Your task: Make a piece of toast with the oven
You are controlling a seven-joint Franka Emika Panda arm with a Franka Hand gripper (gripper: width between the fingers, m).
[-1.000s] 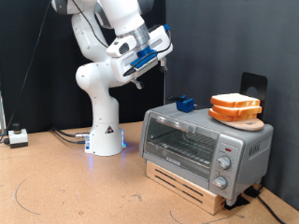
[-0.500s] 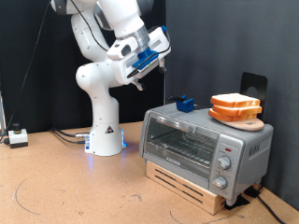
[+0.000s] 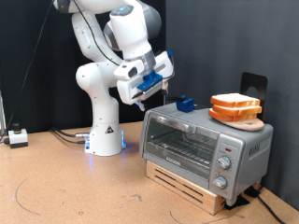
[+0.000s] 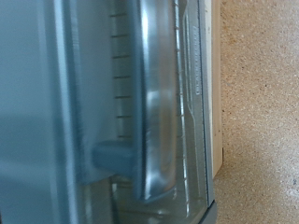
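Observation:
The silver toaster oven (image 3: 207, 147) stands on a wooden base at the exterior view's right, its glass door shut. Bread slices (image 3: 234, 101) with golden crusts lie stacked on a round wooden board (image 3: 242, 120) on the oven's top. I cannot tell which one is the piece of toast. My gripper (image 3: 164, 86) hangs in the air just above and to the left of the oven's top left corner and holds nothing that I can see. The wrist view is filled by the oven's grey bar handle (image 4: 157, 103) and glass door, very close; no fingers show there.
A small blue object (image 3: 185, 104) sits on the oven's top near the back left. The arm's white base (image 3: 105, 131) stands left of the oven. A small white box (image 3: 18, 137) and cables lie at the far left on the brown table.
The arm has swung down and the gripper has dropped from high above towards the oven's top left corner. The bread and the oven have not moved.

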